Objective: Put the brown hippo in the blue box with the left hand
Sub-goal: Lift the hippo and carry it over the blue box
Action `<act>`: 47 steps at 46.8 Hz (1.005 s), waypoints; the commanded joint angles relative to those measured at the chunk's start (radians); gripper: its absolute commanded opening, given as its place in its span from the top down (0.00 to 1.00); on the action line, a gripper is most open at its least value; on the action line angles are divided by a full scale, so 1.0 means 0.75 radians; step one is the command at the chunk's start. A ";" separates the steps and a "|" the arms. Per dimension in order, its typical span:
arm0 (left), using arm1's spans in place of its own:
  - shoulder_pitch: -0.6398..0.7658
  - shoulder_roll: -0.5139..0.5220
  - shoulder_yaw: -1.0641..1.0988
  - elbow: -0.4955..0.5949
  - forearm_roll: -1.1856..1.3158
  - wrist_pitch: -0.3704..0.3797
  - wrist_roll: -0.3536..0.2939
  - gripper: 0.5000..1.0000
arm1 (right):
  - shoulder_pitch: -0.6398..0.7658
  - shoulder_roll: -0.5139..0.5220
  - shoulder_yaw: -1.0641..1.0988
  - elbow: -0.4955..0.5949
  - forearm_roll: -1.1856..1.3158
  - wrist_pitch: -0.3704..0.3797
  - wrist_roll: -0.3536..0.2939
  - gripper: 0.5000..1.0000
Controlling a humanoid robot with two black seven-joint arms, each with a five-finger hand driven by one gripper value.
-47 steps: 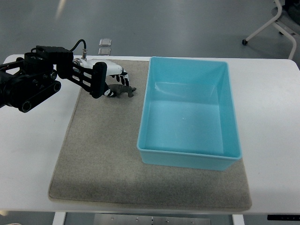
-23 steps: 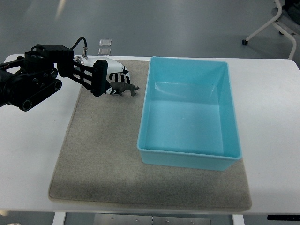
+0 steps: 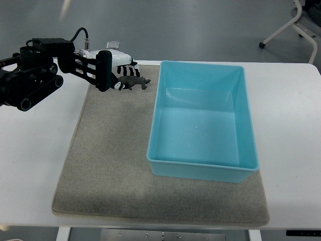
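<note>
Flanking gripped brown hippo (image 3: 133, 83): blue box (image 3: 203, 168)

I see white counter (image 3: 291, 125), grey mat (image 3: 105, 165) on it; grey floor (image 3: 200, 25) beyond; white chair base (image 3: 296, 25) top right.

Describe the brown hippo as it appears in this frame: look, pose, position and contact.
The brown hippo is a small dark grey-brown toy animal, apparently hard plastic, with short legs showing beneath its body. It lies roughly level, one end pointing toward the blue box, the other gripped in the left hand, whose black-and-white fingers close around it. It sits over the far edge of the grey mat, just left of the box, not inside. Whether it touches the mat cannot be told.
</note>
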 commanded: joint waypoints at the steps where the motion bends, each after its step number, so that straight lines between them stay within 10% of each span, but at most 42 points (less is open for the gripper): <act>1: -0.016 0.000 -0.046 -0.002 0.001 0.000 0.000 0.94 | 0.000 0.000 0.000 0.000 0.000 0.000 0.000 0.13; 47: -0.082 -0.020 -0.148 -0.340 -0.089 -0.006 0.000 0.87 | 0.000 0.000 0.000 0.000 0.000 0.000 0.000 0.13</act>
